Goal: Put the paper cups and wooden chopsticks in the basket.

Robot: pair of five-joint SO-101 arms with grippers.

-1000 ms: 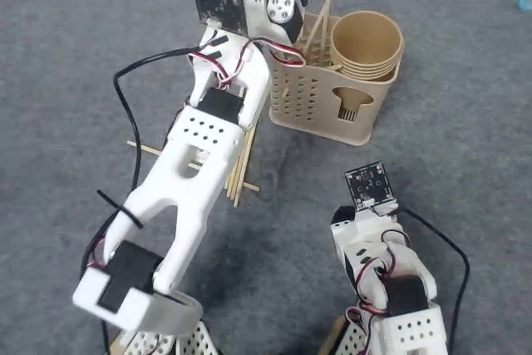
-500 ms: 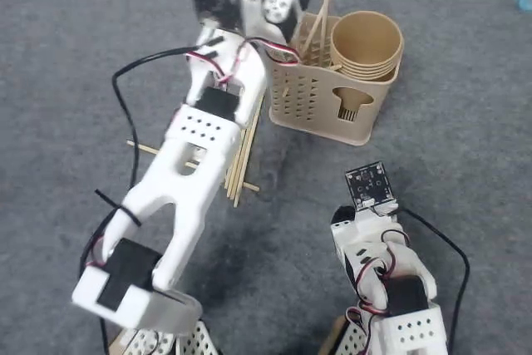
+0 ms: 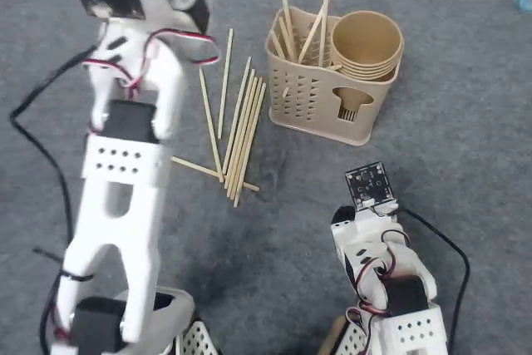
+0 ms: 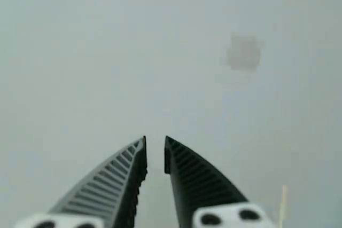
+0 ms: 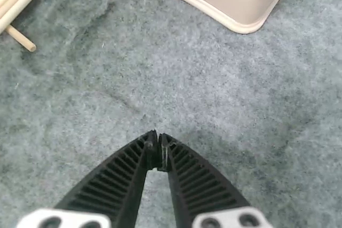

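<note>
My left claw (image 4: 155, 140) has swung off the basket (image 3: 320, 106) to the far left of the worktop (image 3: 474, 164). Its jaws are a narrow slit apart, gripping nothing. The paper cups (image 3: 366, 39) sit stacked in the basket beside the upright chopsticks (image 3: 314, 27). Between my left arm and the basket lie the loose chopsticks (image 3: 239, 122). My right claw (image 5: 158, 147) is pinched closed, low near the basket's corner.

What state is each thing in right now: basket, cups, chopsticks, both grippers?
Basket: upright on the mat.
Paper cups: nested in one stack, inside the basket.
Chopsticks in the basket: standing, leaning.
Loose chopsticks: lying on the mat beside the basket, not yet collected.
Left gripper: fingers slightly apart, empty.
Right gripper: fingers shut, empty, over the mat.
</note>
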